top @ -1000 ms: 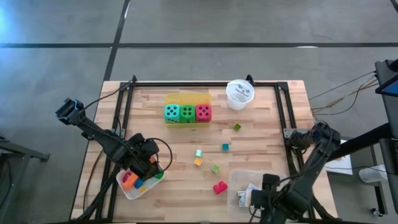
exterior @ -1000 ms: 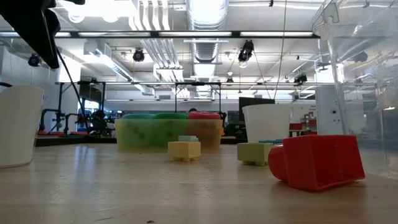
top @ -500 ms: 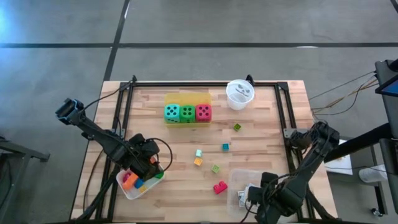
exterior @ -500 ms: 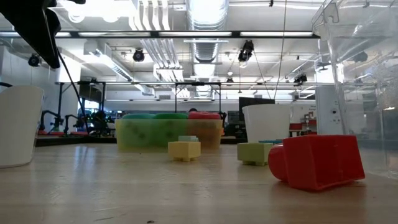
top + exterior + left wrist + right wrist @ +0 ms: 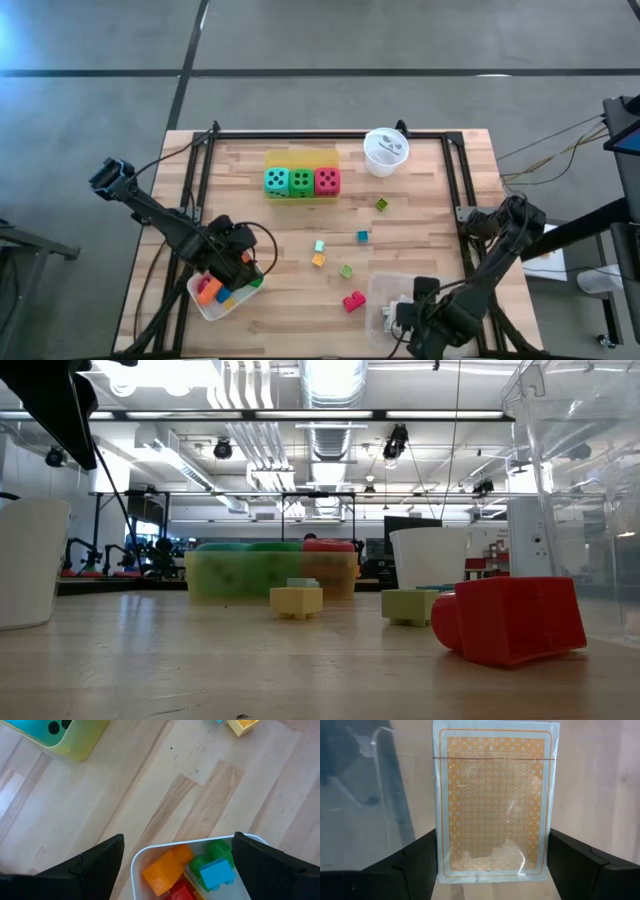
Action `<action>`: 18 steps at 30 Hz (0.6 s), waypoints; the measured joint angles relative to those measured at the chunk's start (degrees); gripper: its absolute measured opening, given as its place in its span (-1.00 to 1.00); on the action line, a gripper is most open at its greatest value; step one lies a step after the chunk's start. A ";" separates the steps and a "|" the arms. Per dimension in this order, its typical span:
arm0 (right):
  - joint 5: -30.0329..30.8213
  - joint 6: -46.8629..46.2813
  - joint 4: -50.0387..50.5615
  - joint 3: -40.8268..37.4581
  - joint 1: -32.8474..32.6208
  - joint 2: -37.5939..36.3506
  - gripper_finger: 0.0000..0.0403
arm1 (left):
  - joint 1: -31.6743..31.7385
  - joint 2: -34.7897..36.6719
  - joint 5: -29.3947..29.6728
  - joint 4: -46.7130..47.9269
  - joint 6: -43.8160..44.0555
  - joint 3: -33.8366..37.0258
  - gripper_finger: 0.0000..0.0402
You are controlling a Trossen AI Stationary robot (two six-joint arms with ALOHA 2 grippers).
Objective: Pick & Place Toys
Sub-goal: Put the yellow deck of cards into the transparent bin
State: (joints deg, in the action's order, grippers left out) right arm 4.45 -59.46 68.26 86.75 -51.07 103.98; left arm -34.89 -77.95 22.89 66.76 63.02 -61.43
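I see my left claw (image 5: 175, 865) released over the white tray (image 5: 150, 857) of blocks (image 5: 165, 872); right claw (image 5: 492, 865) closed around a card (image 5: 495, 805) in the clear tray (image 5: 385, 300).

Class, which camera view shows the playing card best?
The right wrist view: the playing card fills the picture, its orange patterned back clear between the closed right gripper's fingers. The high view shows only a pale patch in the clear tray. The low and left wrist views do not show it.
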 joint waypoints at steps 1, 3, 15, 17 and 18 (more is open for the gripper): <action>0.01 0.75 -0.78 -0.33 -0.02 0.00 0.46 | 0.00 0.00 0.00 -0.15 0.00 0.00 0.76; 0.00 1.81 -1.61 -0.71 -0.02 0.00 0.46 | -0.01 0.00 -0.01 -0.19 0.00 0.00 0.76; -2.95 27.29 -2.00 -0.83 -0.05 0.00 0.46 | -0.01 0.00 -0.01 -0.99 0.00 0.00 0.76; -3.00 33.70 -2.39 -0.84 -0.03 0.02 0.46 | -0.02 0.00 0.00 -1.00 0.00 0.00 0.76; -2.97 36.52 -2.55 -0.84 -0.02 0.02 0.46 | 0.00 0.00 -0.01 -1.00 0.00 0.00 0.76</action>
State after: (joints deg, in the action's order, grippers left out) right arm 1.48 -22.93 65.71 85.91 -51.09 104.01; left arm -34.90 -77.95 22.88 65.76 63.02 -61.43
